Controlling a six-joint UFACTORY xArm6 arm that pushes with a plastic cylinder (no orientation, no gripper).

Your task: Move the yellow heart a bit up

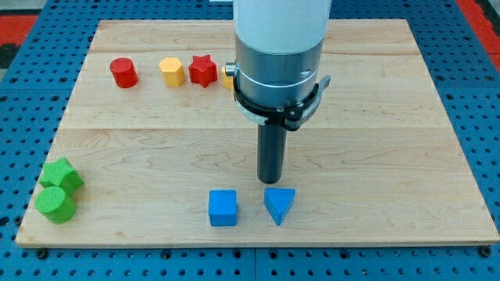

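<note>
Only a small yellow sliver of a block (227, 76) shows at the left edge of the arm's grey body, right of the red star (203, 70); its shape is hidden, so I cannot tell if it is the yellow heart. My tip (270, 180) stands on the board just above the blue triangle (280, 204) and up-right of the blue cube (223, 208). The tip is well below the top row of blocks.
A red cylinder (123, 72) and a yellow hexagon (172, 71) lie in the top-left row. Two green blocks (59, 187) sit at the board's lower left edge. The wooden board (391, 140) lies on a blue pegboard.
</note>
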